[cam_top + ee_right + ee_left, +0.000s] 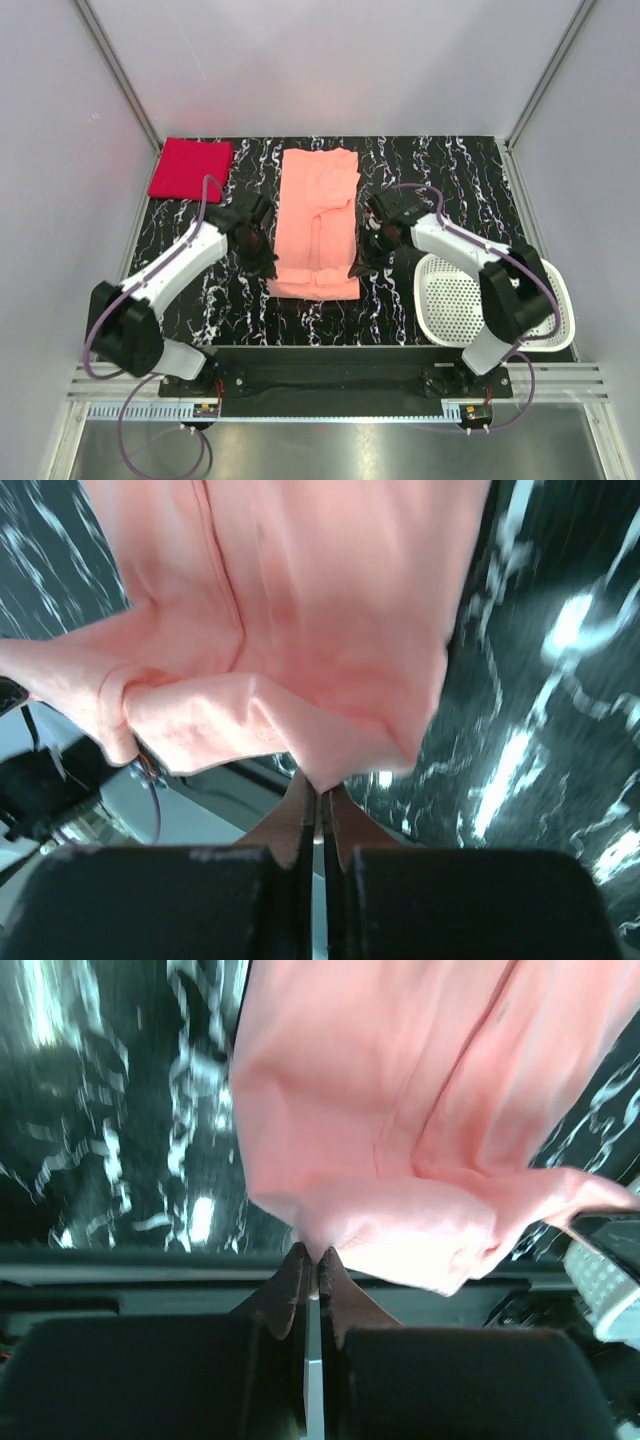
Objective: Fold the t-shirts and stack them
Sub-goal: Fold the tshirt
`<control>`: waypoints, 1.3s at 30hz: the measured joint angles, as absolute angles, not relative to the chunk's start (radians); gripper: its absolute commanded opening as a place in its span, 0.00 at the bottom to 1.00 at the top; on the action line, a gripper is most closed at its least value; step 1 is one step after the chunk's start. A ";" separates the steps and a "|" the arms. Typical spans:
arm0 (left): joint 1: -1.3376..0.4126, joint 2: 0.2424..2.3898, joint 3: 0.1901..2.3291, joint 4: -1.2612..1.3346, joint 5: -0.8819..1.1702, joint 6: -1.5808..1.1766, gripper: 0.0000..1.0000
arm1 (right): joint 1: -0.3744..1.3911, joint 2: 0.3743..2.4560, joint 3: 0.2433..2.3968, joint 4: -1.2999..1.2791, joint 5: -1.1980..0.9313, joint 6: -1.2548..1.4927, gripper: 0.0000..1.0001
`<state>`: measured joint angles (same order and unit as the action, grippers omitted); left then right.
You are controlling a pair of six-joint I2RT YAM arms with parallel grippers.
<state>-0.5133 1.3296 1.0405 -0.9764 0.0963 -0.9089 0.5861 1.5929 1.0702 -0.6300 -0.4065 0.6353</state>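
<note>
The salmon t-shirt (318,220) lies mid-table as a long narrow strip with its sleeves folded in, and its near end is lifted. My left gripper (268,265) is shut on the near left corner; in the left wrist view the fingertips (311,1257) pinch the pink cloth (400,1110). The near right corner is held the same way by my right gripper (358,268), whose tips (322,788) are closed on the fabric (320,610). The crimson red t-shirt (190,168) rests as a neat folded rectangle at the back left of the table.
A white perforated basket (450,300) stands at the near right beside the right arm, and its rim (605,1285) shows in the left wrist view. The black marbled tabletop (450,190) is bordered by white walls and a metal rail in front.
</note>
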 measured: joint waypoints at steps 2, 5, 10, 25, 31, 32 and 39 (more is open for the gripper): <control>-0.459 1.443 1.157 -0.994 0.097 -0.844 0.00 | 0.546 1.682 1.187 -0.669 -0.408 0.596 0.00; -0.403 1.586 1.316 -1.001 0.097 -0.766 0.00 | 0.503 1.814 1.361 -0.719 -0.412 0.545 0.00; -0.348 1.829 1.594 -1.037 0.102 -0.658 0.00 | 0.443 2.024 1.638 -0.802 -0.430 0.470 0.00; -0.289 2.117 1.798 -1.076 0.161 -0.553 0.00 | 0.381 2.286 1.903 -0.926 -0.517 0.393 0.01; -0.282 2.158 1.851 -1.080 0.170 -0.540 0.10 | 0.362 2.308 1.914 -0.929 -0.529 0.396 0.08; -0.281 2.166 1.861 -1.081 0.171 -0.536 0.13 | 0.356 2.313 1.915 -0.929 -0.535 0.400 0.15; -0.277 2.229 1.959 -1.087 0.156 -0.513 0.37 | 0.316 2.367 1.974 -0.926 -0.556 0.424 0.39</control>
<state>-0.2771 2.2288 1.9587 -1.0866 0.1562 -0.5133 0.3164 2.3672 1.9743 -0.9260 -0.5564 0.4240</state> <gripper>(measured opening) 0.311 0.358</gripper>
